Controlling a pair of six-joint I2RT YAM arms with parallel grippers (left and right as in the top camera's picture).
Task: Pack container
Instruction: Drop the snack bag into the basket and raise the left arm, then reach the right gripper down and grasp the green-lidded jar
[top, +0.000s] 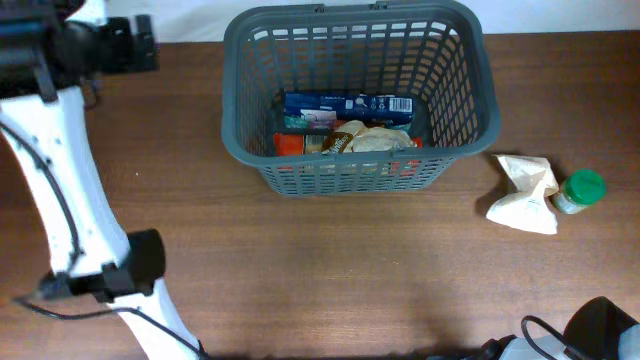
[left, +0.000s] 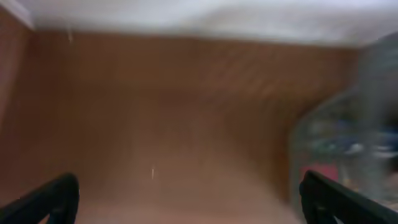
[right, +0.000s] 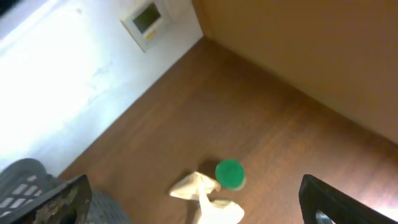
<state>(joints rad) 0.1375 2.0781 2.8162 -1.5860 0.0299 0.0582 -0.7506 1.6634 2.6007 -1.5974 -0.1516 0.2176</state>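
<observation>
The dark grey slotted container (top: 355, 95) stands at the back middle of the table. It holds a blue box (top: 345, 105), an orange pack (top: 290, 144) and a crumpled beige bag (top: 375, 138). A cream crumpled bag (top: 523, 193) and a green-lidded jar (top: 580, 190) lie to its right. My left gripper (top: 143, 45) is open and empty at the far left; its view (left: 186, 190) is blurred, with the container (left: 367, 137) at the right. My right gripper (right: 191, 194) is open and empty, high above the cream bag (right: 205, 202) and the jar (right: 229, 173).
The brown table (top: 330, 270) meets a white wall at the back. A white wall plate (right: 148, 20) shows in the right wrist view. The container's rim (right: 22, 177) shows at that view's lower left. The left arm's white links (top: 60, 190) stretch along the table's left side.
</observation>
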